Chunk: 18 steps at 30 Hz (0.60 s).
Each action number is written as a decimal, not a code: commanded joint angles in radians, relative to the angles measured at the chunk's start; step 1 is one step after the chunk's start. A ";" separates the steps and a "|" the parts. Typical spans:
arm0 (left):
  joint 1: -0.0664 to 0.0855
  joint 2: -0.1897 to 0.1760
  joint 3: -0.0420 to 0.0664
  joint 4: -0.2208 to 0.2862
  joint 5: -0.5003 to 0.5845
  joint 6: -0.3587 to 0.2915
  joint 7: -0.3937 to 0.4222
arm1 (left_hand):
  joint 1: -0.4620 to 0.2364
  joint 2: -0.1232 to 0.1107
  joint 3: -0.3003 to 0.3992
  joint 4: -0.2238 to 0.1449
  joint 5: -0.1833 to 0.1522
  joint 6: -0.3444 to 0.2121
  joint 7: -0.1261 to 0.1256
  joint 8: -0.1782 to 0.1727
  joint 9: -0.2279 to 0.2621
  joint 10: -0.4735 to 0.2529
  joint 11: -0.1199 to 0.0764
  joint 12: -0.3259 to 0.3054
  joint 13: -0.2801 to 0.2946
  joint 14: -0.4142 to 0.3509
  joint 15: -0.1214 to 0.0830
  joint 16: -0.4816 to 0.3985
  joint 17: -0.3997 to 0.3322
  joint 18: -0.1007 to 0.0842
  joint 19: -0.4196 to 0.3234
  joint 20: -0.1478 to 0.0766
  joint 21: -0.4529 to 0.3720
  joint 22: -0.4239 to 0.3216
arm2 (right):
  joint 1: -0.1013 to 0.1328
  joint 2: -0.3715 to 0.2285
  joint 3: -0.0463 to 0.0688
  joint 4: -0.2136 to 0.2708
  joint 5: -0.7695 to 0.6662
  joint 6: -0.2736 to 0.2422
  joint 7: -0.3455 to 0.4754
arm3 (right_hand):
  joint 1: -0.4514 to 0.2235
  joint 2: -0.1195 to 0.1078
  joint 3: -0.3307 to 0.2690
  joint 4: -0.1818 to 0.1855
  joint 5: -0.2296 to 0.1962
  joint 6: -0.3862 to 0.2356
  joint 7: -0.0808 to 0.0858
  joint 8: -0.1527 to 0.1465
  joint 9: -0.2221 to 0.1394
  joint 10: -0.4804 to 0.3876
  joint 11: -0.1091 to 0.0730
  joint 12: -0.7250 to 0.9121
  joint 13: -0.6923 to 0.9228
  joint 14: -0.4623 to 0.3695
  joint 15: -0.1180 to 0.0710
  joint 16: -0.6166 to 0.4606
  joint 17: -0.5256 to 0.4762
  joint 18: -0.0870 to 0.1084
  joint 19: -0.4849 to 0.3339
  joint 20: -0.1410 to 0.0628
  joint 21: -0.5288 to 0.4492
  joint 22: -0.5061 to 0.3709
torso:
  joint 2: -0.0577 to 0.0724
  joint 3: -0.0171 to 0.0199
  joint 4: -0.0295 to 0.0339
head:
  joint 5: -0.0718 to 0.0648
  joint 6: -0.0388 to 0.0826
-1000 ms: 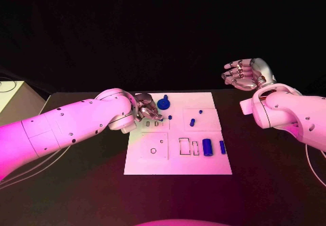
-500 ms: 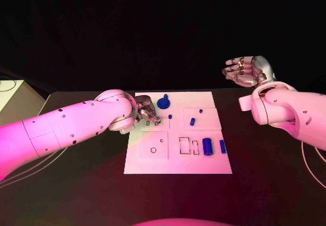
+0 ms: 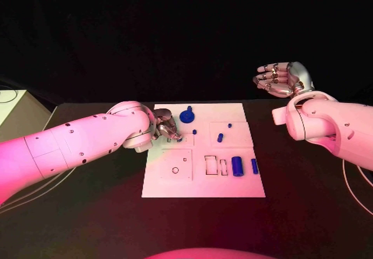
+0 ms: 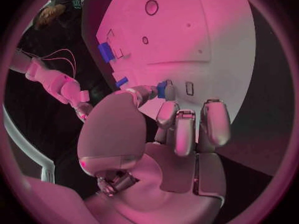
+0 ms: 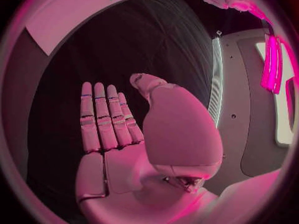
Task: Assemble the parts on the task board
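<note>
A: Where does the task board (image 3: pixel 204 186) lie?
B: Flat on the middle of the black bench (image 3: pixel 93 216), between the two arms. The left robot hand (image 3: pixel 165 127) hangs over its far-left part, by two small slots.

A: And the parts?
B: A round blue part with a stem (image 3: pixel 186 115) stands just beyond the left robot hand, at the board's far edge. A small blue peg (image 3: pixel 194 131) sits just beside that hand, toward the board's centre. Farther out, toward the right arm, lie a short blue pin (image 3: pixel 221 138) and a tiny blue dot (image 3: pixel 229 127). Nearer the robot than the hand, a fat blue cylinder (image 3: pixel 237 167) and a slim blue bar (image 3: pixel 254 167) lie side by side next to two rectangular cut-outs.

A: Does the left robot hand hold anything?
B: Yes. In the left wrist view a small blue piece (image 4: pixel 162 90) is pinched between thumb and a fingertip, right above a slot (image 4: pixel 189 88) in the board. The other fingers are curled downward.

A: The right one?
B: The right robot hand (image 3: pixel 281 80) is raised well away from the board, beyond the bench's far right side. In the right wrist view its fingers (image 5: pixel 99 117) lie straight and side by side, thumb apart, with nothing in the palm.
</note>
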 commanded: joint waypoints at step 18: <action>0.000 0.003 -0.002 -0.006 0.009 0.031 -0.002 | -0.007 0.008 0.223 -0.218 0.004 0.017 -0.006 0.004 0.001 0.006 0.000 0.003 -0.001 0.086 -0.008 -0.004 0.204 -0.005 -0.002 0.000 -0.007 -0.002 | -0.001 -0.001 0.000 0.000 0.006 0.019 0.016 | -0.001 0.012 -0.009 -0.001 0.003 -0.005 0.014 -0.007 -0.002 -0.004 0.004 -0.005 -0.002 -0.010 0.000 -0.004 -0.003 0.006 -0.008 0.000 -0.001 -0.003 | -0.001 0.0006 0.0003 | -0.001 -0.012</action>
